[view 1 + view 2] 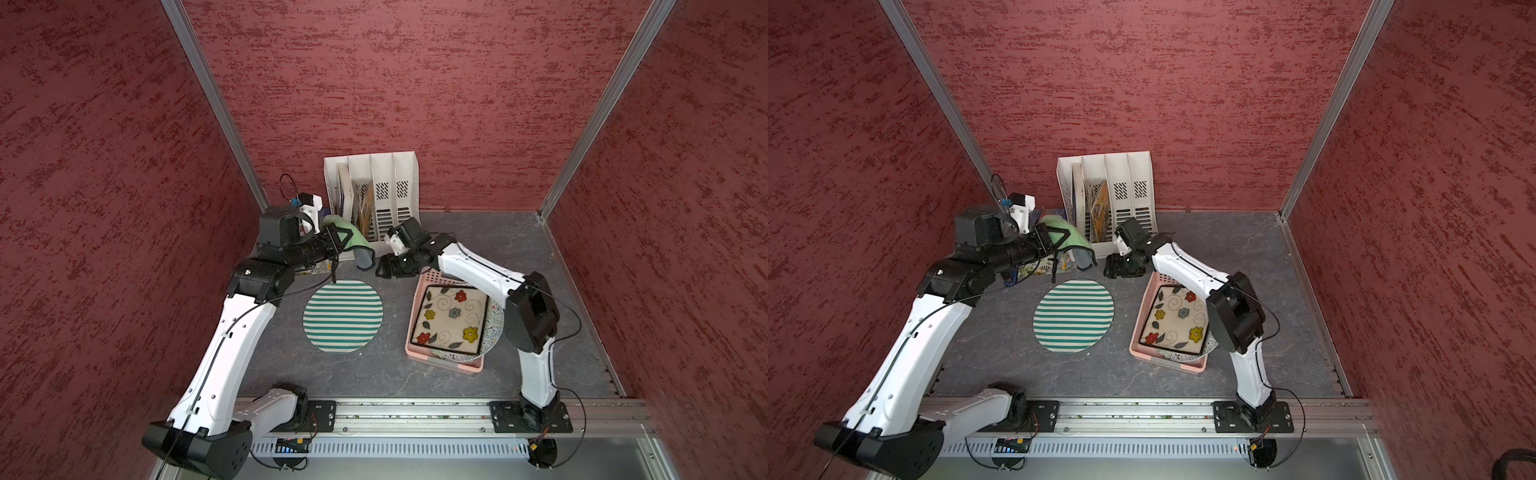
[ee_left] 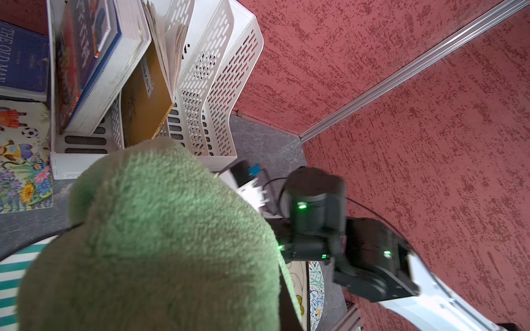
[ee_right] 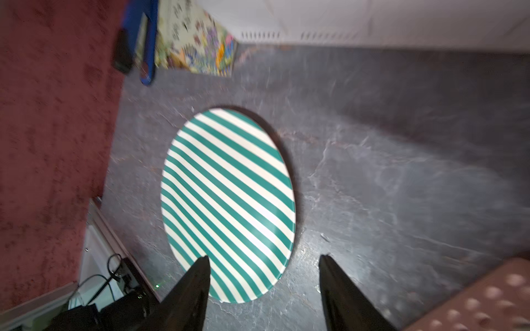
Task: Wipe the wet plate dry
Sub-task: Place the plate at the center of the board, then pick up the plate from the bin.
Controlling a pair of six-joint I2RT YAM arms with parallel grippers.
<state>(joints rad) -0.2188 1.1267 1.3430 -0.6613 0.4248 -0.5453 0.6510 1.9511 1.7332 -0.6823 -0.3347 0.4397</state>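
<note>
The round green-and-white striped plate (image 1: pixel 343 316) (image 1: pixel 1074 316) lies flat on the grey tabletop. The right wrist view shows it whole (image 3: pixel 229 200). My left gripper (image 1: pixel 337 243) (image 1: pixel 1054 245) hangs above the table behind the plate's back left edge, shut on a fluffy green cloth (image 1: pixel 353 241) (image 1: pixel 1067 237). In the left wrist view the cloth (image 2: pixel 157 243) fills the foreground and hides the fingers. My right gripper (image 1: pixel 380 270) (image 1: pixel 1109 270) (image 3: pixel 264 257) hovers just off the plate's back right edge, open, with nothing between its fingers.
A pink basket (image 1: pixel 478 366) (image 3: pixel 473 301) right of the plate holds a flowered square plate (image 1: pixel 451 318) on top of a speckled round one. A white file rack (image 1: pixel 386 191) with books stands against the back wall. A picture book (image 2: pixel 23 160) lies on the table at the back left.
</note>
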